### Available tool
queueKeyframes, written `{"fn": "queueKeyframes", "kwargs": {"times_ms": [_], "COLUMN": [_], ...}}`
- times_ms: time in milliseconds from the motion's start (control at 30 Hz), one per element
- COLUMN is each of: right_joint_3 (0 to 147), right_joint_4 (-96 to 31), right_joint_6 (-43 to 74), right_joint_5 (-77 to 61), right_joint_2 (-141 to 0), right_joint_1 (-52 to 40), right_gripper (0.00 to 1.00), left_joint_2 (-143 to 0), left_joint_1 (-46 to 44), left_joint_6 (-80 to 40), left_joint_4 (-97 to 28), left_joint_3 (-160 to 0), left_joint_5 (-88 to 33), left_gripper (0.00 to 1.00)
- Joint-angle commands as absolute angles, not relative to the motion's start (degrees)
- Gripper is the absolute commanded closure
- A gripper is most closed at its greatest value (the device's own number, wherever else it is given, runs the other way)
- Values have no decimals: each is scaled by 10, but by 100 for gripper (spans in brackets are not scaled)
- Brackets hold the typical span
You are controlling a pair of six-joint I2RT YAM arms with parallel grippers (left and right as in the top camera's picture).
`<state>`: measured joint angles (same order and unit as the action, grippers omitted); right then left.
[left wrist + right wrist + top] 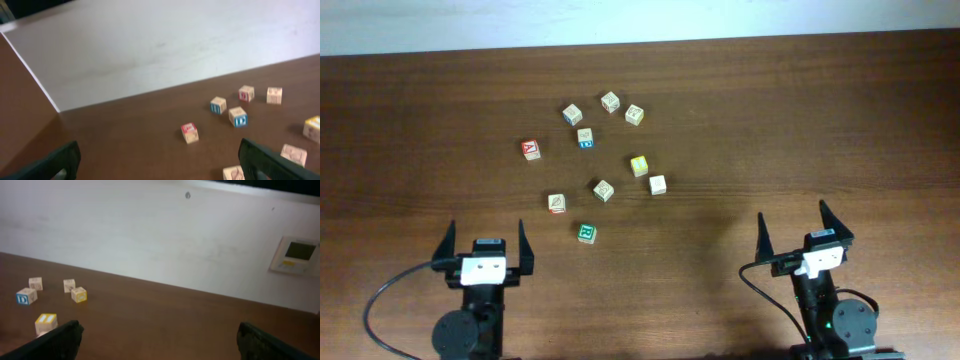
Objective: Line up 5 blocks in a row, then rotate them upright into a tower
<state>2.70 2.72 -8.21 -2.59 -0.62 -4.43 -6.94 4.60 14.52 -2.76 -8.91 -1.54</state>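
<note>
Five blocks lie in a loose group mid-table: a green-faced one [586, 233] nearest me, two tan ones [556, 203] [604, 189], a yellow one [639, 165] and a plain cream one [658, 184]. My left gripper [485, 235] is open near the front edge, just left of the green block and apart from it. My right gripper [793, 218] is open at the front right, well clear of every block. The left wrist view shows open jaws [160, 165], a tan block [233, 173] by the right finger, and the yellow block [312, 127]. Nothing lies between the right wrist's jaws [160, 342]; the yellow block [46, 322] is at far left.
A cube with a red face [530, 149] sits left of the group. Two pale cubes with blue marks [572, 114] [585, 137] and two more pale cubes [610, 100] [634, 114] lie further back. A white wall [150, 235] rises behind the table's far edge.
</note>
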Motion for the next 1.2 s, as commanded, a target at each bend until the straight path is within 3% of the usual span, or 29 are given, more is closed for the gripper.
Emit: {"fn": "queueKeyframes", "kwargs": {"times_ms": [0,800,1167], "right_joint_3": [56,138,287], "right_joint_4": [28,27,-89], "right_joint_6": [-86,-85,-86], "right_joint_5": [-19,-123,-145], "right_joint_2": [-2,-14,-168], "right_joint_1": [-41,-41,-41], "right_gripper": [2,2,2], "left_joint_2": [-93,-258,-448], "left_joint_1": [44,44,44], "left_joint_6": [138,120,120], "left_joint_4": [-26,46,-92], "left_joint_3": [-132,-233,-432], "left_joint_5": [-22,-67,-130], "left_gripper": [1,1,1]}}
